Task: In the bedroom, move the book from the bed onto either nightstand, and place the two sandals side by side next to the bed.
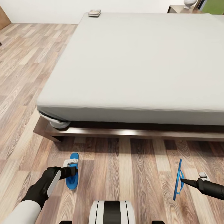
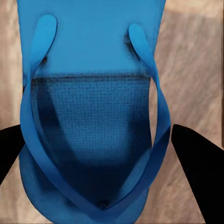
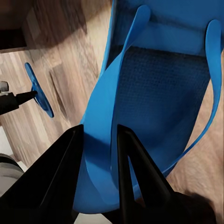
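Right jaws pinch sandal (image 1: 178, 179) (seemingly edge-up).

Wood-plank floor (image 1: 124, 168) is running pale and brown in mixed boards, catching light in front and along the left. White wall (image 1: 46, 9) is closing off the far side. A white rounded lamp base (image 1: 189, 3) is sitting at the far right corner. Green patch (image 1: 214, 6) is showing just beside it. A brown wooden edge (image 1: 3, 17) is poking in at far left.

Head high, facing bed (image 1: 133, 62); wrists close (floor-level).
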Robot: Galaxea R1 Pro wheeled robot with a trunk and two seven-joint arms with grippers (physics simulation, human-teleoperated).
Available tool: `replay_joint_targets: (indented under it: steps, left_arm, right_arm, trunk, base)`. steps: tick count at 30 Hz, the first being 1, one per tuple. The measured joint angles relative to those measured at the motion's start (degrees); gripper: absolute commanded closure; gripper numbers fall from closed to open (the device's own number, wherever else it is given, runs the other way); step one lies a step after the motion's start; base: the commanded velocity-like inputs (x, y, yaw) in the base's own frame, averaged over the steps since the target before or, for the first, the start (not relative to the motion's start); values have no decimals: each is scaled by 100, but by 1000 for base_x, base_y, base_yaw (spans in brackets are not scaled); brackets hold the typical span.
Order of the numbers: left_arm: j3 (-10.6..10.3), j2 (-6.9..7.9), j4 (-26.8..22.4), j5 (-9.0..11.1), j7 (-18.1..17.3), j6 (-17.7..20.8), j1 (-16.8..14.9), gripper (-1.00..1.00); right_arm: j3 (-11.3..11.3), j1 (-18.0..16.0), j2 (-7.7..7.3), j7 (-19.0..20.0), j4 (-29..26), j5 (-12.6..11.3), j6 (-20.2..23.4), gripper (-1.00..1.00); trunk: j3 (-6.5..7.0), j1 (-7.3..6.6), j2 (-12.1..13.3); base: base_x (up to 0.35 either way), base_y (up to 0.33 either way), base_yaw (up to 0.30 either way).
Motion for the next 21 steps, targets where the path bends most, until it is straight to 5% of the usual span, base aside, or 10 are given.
replay_joint_targets:
  steps: [12, 21]
  left_arm:
    - [14, 0, 0, 8, 1, 16, 0, 100]
    - [14, 0, 0, 8, 2, 17, 0, 100]
  right_arm:
    - [0, 0, 0, 0, 0, 1, -3, 100]
    - [1, 1, 0, -1, 0, 4, -5, 100]
  trunk:
    - [0, 2, 0]
    - [-199, 26, -12]
  base:
    - [75, 0, 0]
    - [0, 0, 0]
